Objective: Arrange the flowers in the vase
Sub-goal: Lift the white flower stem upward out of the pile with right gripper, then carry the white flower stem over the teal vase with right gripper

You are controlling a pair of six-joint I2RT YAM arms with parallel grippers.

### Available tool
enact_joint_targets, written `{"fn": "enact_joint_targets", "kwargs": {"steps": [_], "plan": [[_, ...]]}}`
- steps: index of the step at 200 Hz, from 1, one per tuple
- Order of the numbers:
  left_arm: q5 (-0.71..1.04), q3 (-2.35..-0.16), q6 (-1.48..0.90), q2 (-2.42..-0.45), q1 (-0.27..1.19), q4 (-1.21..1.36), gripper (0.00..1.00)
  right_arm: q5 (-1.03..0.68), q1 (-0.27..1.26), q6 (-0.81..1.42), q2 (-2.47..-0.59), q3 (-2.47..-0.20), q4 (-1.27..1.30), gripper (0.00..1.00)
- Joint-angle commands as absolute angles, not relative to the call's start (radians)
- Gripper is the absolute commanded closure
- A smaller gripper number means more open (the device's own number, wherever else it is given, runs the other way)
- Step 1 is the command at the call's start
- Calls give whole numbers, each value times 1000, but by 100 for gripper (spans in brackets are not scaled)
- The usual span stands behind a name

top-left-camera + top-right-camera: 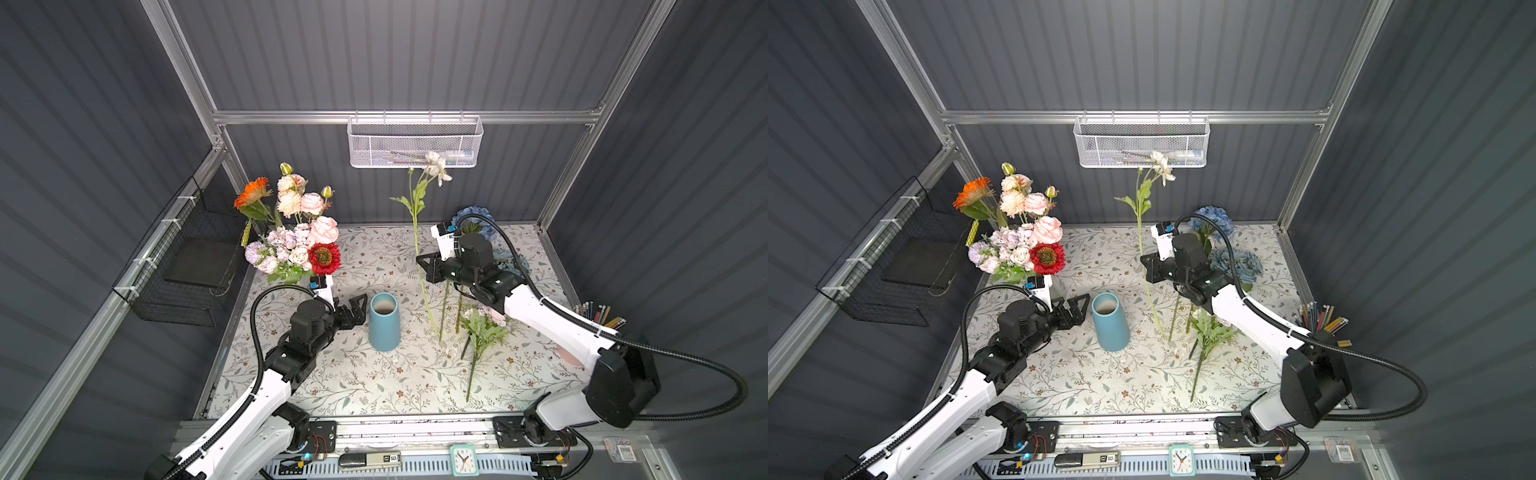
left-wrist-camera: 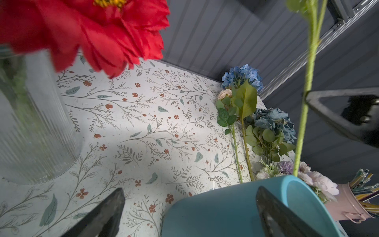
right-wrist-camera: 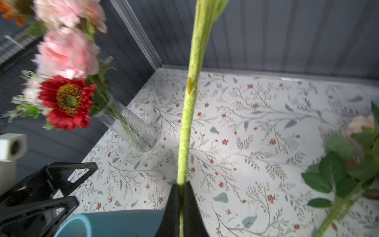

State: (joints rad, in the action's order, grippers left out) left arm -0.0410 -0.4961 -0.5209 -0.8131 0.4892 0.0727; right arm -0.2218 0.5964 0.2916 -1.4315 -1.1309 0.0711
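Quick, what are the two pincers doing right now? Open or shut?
Left pincer: open, empty, beside the blue vase.
Right pincer: shut on the green stem of the white flower.

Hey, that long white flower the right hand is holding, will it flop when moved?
Probably fairly stiff: the white flower stands nearly straight well above the right hand, shut on its stem. Its head may sway, sitting far from the grip. Likely light: thin stem, few leaves.
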Motion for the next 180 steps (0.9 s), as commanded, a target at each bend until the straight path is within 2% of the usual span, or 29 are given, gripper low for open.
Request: {"fn": "enact_joint_targets", "kwargs": {"steps": [1, 45, 91, 140, 180], "plan": [[-43, -497, -536, -795, 486, 107, 0, -178, 645, 159, -1367, -1113, 252, 100], [-52, -491, -539, -791, 486, 103, 0, -137, 768, -40, -1331, -1159, 396, 100], [-69, -480, -548, -756, 486, 83, 0, -170, 848, -94, -1348, -1180, 616, 100], [-96, -476, -545, -714, 486, 40, 0, -226, 883, -19, -1390, -1185, 798, 100], [-103, -481, -539, -712, 486, 34, 0, -262, 899, 45, -1384, -1169, 821, 100]]}}
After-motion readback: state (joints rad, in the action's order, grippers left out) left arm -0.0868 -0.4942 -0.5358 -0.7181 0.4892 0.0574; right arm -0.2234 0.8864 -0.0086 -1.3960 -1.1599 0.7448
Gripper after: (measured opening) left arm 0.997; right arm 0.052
